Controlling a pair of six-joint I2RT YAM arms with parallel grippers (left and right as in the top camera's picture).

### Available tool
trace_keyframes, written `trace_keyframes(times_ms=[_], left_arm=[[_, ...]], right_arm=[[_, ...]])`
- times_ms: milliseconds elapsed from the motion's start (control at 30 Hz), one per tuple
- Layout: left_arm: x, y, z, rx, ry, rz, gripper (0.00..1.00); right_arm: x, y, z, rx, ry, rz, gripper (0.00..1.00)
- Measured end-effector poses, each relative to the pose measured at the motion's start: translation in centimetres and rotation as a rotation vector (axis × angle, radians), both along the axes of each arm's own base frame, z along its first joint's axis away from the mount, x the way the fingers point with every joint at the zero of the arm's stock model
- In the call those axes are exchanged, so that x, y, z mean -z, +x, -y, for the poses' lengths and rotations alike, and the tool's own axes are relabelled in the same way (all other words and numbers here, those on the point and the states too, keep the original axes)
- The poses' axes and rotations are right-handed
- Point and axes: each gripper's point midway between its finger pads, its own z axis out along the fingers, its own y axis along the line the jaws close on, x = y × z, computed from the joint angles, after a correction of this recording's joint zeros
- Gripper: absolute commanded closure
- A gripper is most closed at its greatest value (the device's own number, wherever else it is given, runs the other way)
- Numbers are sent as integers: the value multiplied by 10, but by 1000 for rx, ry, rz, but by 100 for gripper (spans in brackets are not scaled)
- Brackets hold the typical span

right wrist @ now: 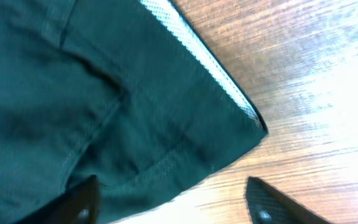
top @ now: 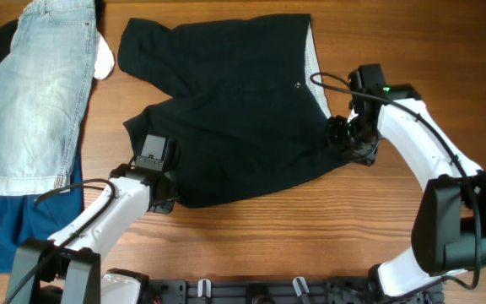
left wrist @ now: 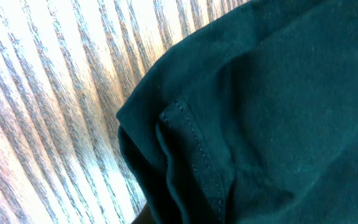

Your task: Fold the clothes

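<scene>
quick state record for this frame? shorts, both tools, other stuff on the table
garment: black shorts, spread out on the table, not yet folded
waistband: on the right side, pale lining showing
left tool: at the robot-side left hem corner; fingers closed on it
right tool: at the robot-side waistband corner, fingers apart
other: denim shorts lying over a blue garment, far left
</scene>
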Motion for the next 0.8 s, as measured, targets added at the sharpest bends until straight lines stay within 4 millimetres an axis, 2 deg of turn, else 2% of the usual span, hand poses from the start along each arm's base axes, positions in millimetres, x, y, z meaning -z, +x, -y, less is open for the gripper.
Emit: trace_keyframes(times_ms=[167, 300, 400, 500, 700, 800], left_arm=[[0, 0, 0, 0, 2, 1, 96], [0, 5, 0, -2, 5, 19, 96], [0, 5, 0, -2, 7, 21, 96], [0, 5, 0, -2, 7, 21, 96], [-3, 2, -1, 26, 14, 17, 96], [-11, -34, -12, 94, 55, -71, 96]], right_arm=[[25, -6, 1, 10, 2, 17, 37], [43, -24, 3, 10, -2, -14, 42], [47, -30, 4, 15, -4, -31, 61], [48, -27, 4, 18, -4, -6, 96], [48, -21, 3, 16, 0, 24, 96], [28, -13, 2, 8, 2, 31, 96]])
